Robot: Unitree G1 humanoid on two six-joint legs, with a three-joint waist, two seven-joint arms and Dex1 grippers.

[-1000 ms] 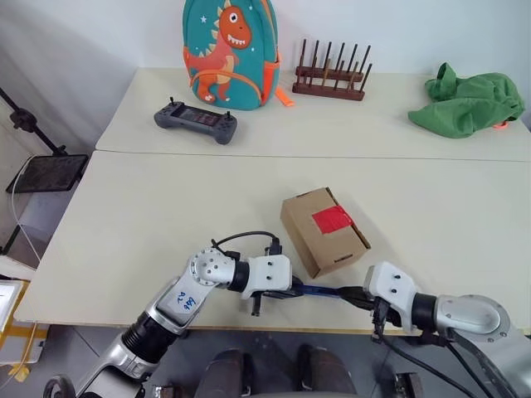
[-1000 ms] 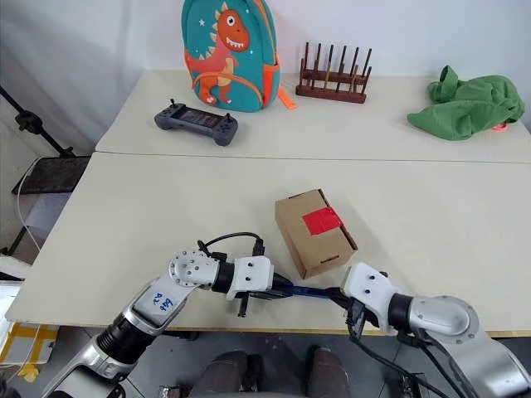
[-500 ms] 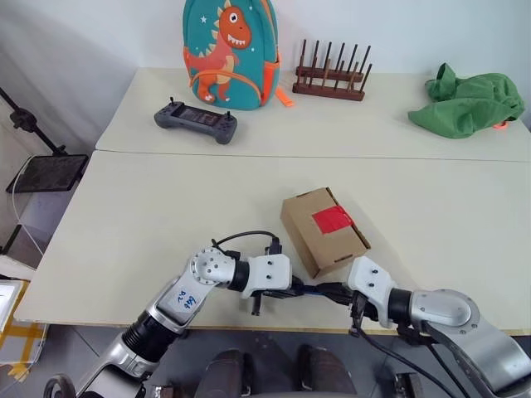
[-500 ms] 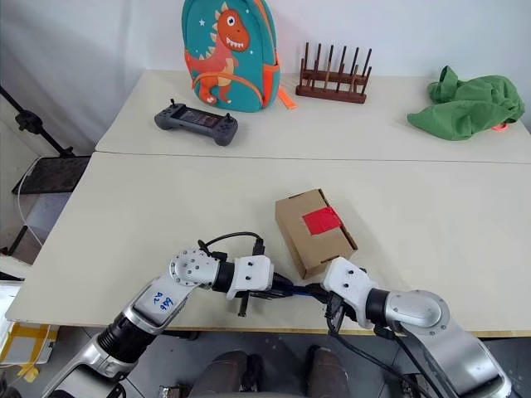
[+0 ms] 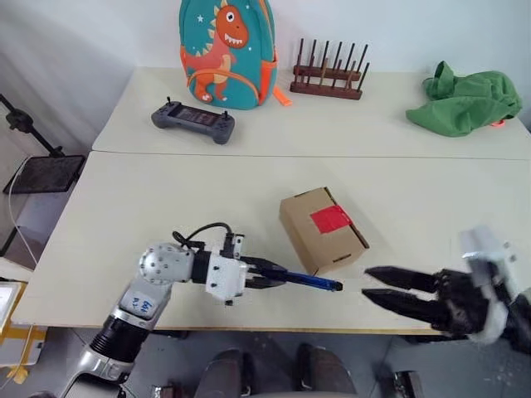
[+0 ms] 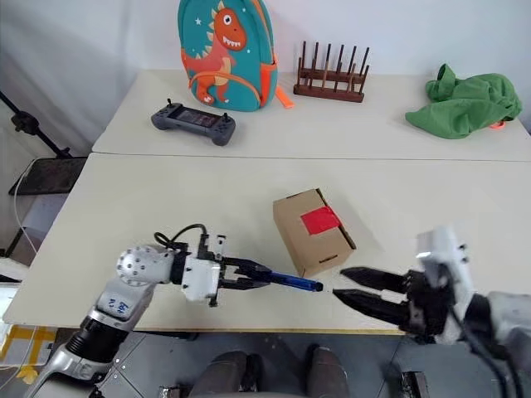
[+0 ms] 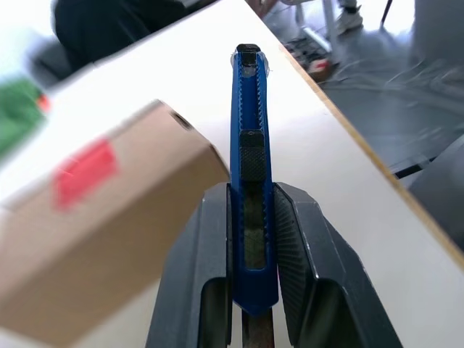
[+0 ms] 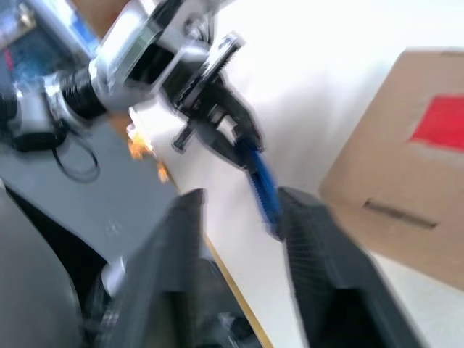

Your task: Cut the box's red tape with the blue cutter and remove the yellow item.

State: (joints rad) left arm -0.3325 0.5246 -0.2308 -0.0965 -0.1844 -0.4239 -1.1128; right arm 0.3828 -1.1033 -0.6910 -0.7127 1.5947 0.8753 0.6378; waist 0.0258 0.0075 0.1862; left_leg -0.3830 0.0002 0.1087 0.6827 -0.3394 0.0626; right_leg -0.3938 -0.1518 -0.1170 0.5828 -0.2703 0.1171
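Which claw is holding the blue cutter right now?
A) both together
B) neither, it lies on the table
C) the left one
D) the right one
C: the left gripper has its jaws clamped on the cutter, while the right gripper hangs apart from it, jaws open and empty.

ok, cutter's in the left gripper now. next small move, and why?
Probably swing the left gripper toward the box to bring the blue cutter tip over the red tape. It clamps the cutter level, just short of the box's near side; the tape looks uncut. The right gripper is open and empty, free to steady the box.
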